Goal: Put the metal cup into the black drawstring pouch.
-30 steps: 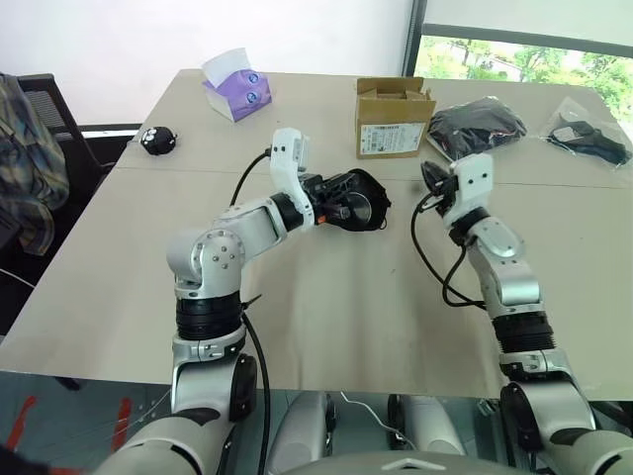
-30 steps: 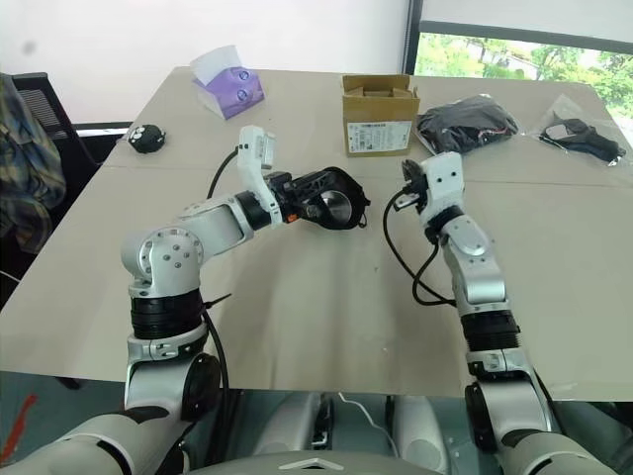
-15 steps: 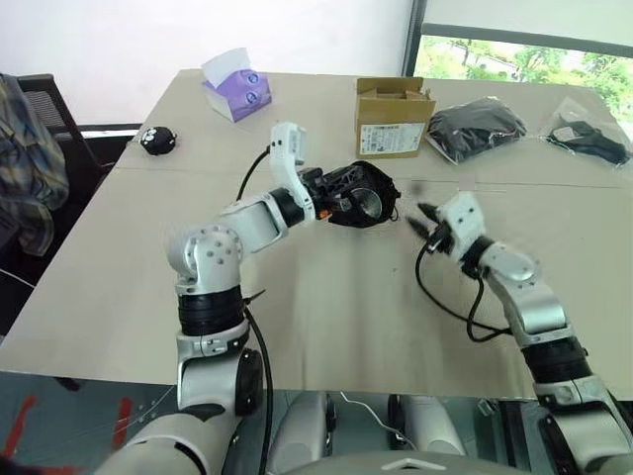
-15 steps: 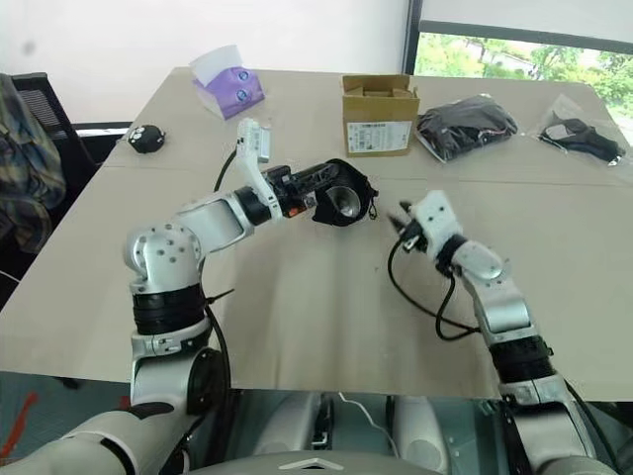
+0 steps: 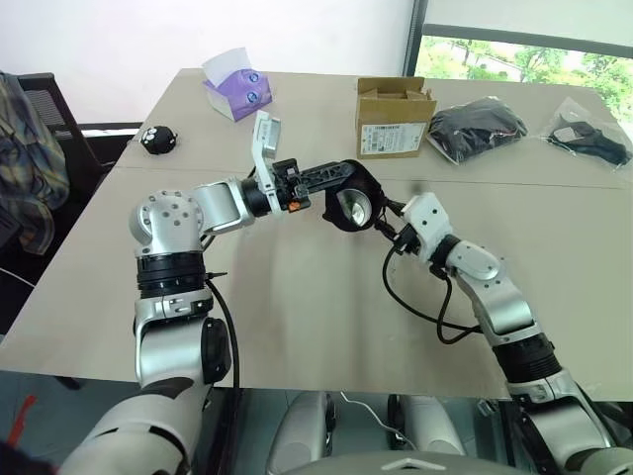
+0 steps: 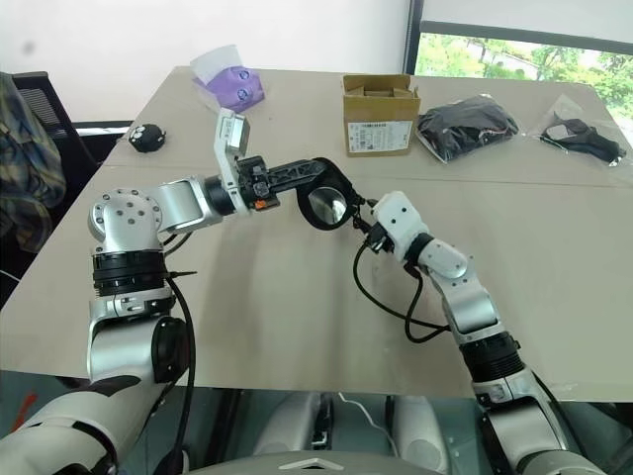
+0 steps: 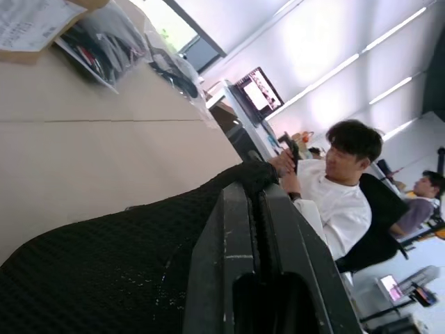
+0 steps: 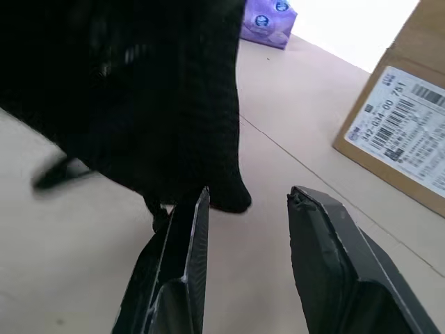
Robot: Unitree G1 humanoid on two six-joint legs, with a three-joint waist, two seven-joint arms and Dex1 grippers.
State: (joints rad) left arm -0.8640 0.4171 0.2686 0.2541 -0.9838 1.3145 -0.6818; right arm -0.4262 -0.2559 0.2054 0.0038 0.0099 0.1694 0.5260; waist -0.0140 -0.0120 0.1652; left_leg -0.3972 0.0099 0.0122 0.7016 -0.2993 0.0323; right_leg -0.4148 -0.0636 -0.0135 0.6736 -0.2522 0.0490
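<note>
In the head view your left tool (image 5: 331, 190) was closed on the black pouch (image 5: 353, 196), holding it above the worktop (image 5: 297, 297), and the metal cup (image 5: 353, 207) shone inside its mouth. In the right wrist view your right tool (image 8: 243, 209) stood open, just beside the pouch.

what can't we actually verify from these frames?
- How deep the metal cup sits: both eye views show just a shiny disc in the black drawstring pouch; fabric hides the rest.
- Pouch cord: too thin to trace.
- Right pincer contact with the pouch: open beside its lower edge in the right wrist view; touch unclear.
</note>
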